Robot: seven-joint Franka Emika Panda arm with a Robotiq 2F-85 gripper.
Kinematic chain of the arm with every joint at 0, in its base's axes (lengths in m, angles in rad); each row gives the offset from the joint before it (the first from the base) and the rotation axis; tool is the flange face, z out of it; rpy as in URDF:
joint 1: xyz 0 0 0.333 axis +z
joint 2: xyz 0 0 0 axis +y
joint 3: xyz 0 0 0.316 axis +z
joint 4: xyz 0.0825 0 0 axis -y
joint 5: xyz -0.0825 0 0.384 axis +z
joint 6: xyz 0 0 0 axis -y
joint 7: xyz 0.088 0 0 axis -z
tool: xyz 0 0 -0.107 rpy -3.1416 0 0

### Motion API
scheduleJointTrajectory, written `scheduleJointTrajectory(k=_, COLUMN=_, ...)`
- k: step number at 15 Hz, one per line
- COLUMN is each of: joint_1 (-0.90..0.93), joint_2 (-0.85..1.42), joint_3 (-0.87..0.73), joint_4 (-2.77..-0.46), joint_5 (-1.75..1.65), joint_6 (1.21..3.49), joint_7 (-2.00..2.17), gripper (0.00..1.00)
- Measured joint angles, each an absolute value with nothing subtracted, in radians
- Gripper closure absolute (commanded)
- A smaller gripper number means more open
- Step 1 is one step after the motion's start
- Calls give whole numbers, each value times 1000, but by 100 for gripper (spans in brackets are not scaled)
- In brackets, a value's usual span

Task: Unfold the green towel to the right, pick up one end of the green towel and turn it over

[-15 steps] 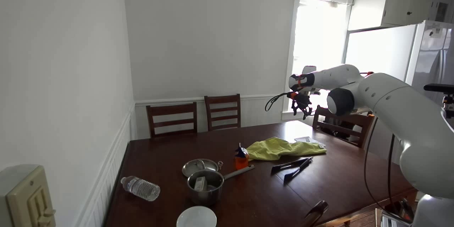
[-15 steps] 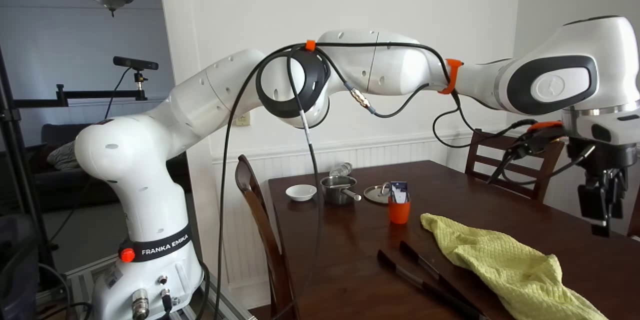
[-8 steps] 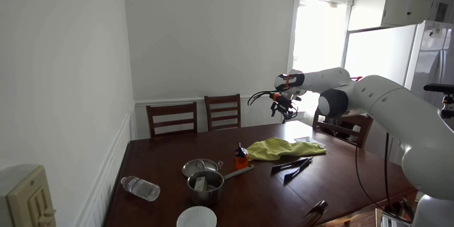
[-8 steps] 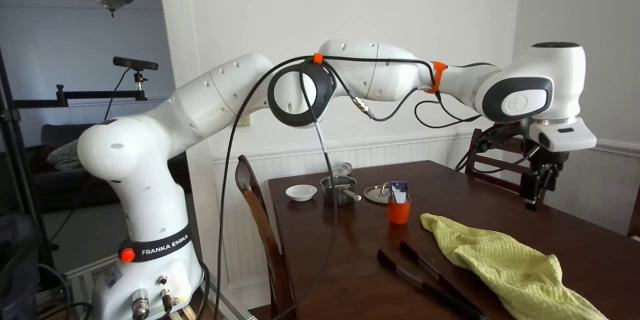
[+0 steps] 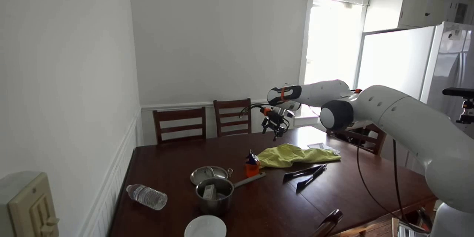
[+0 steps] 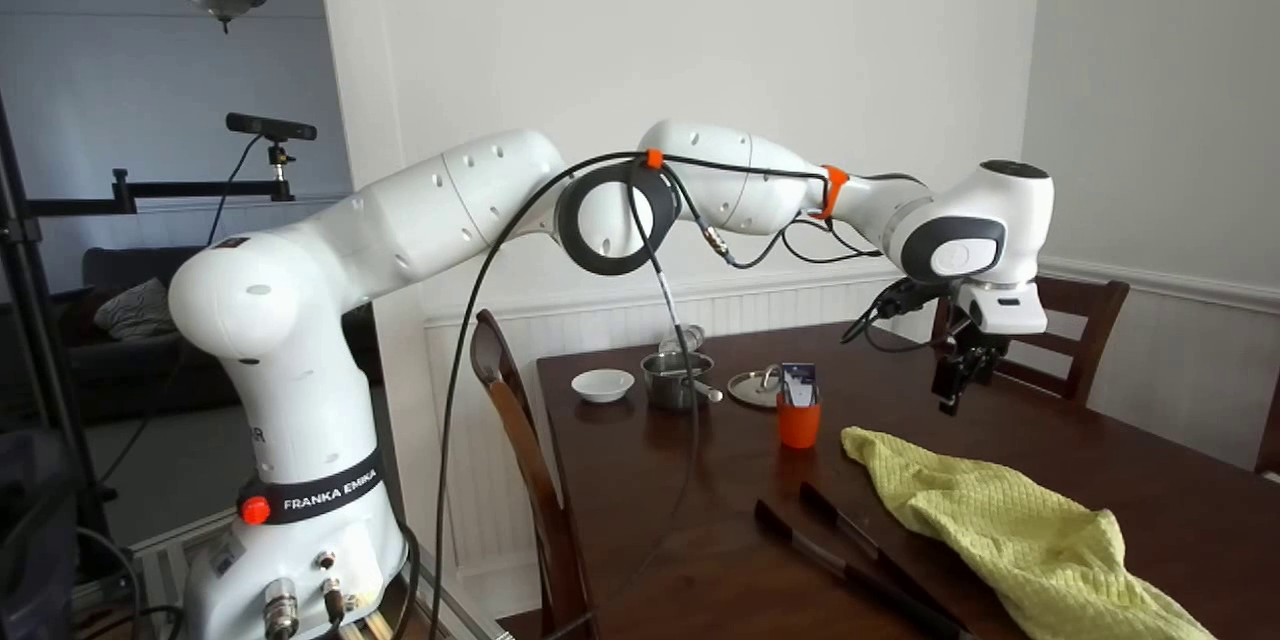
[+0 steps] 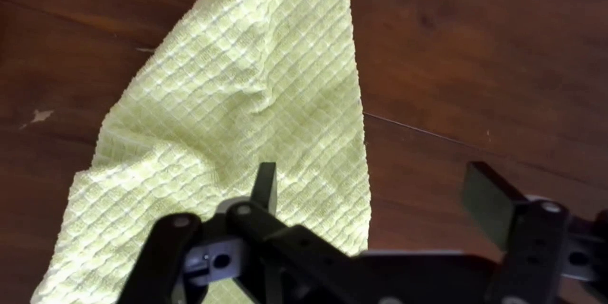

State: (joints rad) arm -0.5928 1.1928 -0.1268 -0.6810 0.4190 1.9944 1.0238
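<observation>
The yellow-green towel (image 5: pixel 283 156) lies rumpled in a long strip on the dark wooden table, seen also in an exterior view (image 6: pixel 1010 525). In the wrist view the towel (image 7: pixel 237 104) shows its waffle weave, some folds and a straight right edge. My gripper (image 7: pixel 371 171) is open and empty. In the wrist view its left finger appears over the towel and its right finger over bare wood, with the towel's edge between them. In both exterior views the gripper (image 5: pixel 269 135) (image 6: pixel 955 398) hangs in the air above the table, apart from the towel.
Black tongs (image 5: pixel 305 176) lie beside the towel. An orange cup (image 6: pixel 798 425) with packets stands at the towel's end. A pot (image 5: pixel 214 203), a lid (image 5: pixel 200 174), a bottle (image 5: pixel 148 196) and a white bowl (image 5: pixel 205 226) stand farther along. Chairs (image 5: pixel 233 116) surround the table.
The arm has swung to the left across the table and lowered, bringing the gripper down from beyond the towel to nearer the towel and the orange cup. The towel has not moved.
</observation>
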Motion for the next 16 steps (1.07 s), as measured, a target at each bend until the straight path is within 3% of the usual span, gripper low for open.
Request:
scheduleJointTrajectory(k=12, joint_1=-529, joint_2=1330, joint_3=-69, joint_4=-641, joint_5=428, joint_6=2217, joint_7=1179, gripper=0)
scheduleJointTrajectory(k=15, joint_1=-531, joint_2=1364, joint_3=-101, joint_4=-609, joint_5=394, joint_6=2249, joint_7=1294, gripper=6)
scheduleJointTrajectory(k=16, joint_1=-534, joint_2=1370, joint_3=-115, joint_4=-599, joint_5=377, joint_6=2249, joint_7=1334, gripper=13)
